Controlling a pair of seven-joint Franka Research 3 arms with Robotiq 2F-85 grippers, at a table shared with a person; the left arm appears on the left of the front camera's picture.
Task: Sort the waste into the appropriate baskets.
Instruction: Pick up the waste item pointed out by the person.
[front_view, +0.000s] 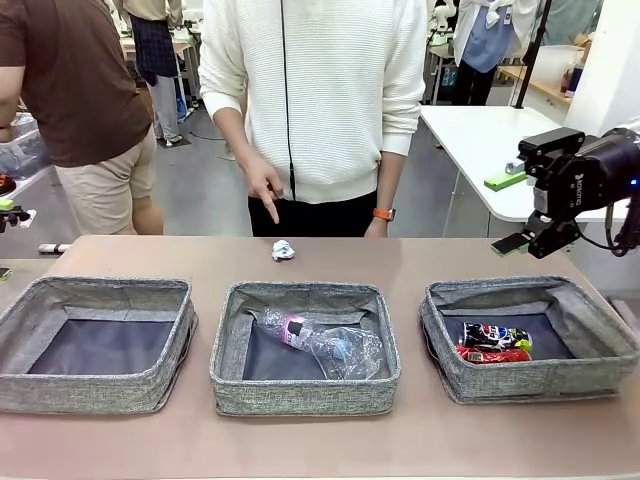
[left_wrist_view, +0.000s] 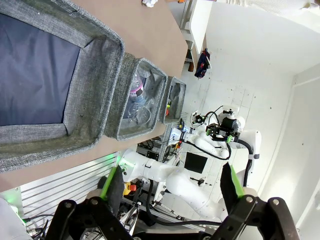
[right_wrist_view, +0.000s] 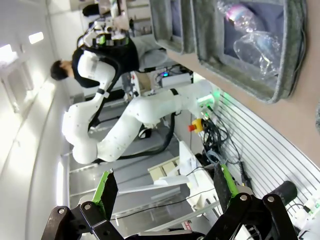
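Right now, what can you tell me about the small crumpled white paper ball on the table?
The small crumpled white paper ball is a loosely scrunched, irregular wad that looks like paper. It rests on the brown tabletop at its far edge, beyond the middle grey woven-fabric basket and outside every basket. A person's pointing hand hangs above it; nothing but the table touches it.

Robotics lab: white robot arm (right_wrist_view: 125, 120) on a slotted metal frame (left_wrist_view: 60, 182), loose cables (right_wrist_view: 215, 140), white work tables (front_view: 480, 140), people standing about.
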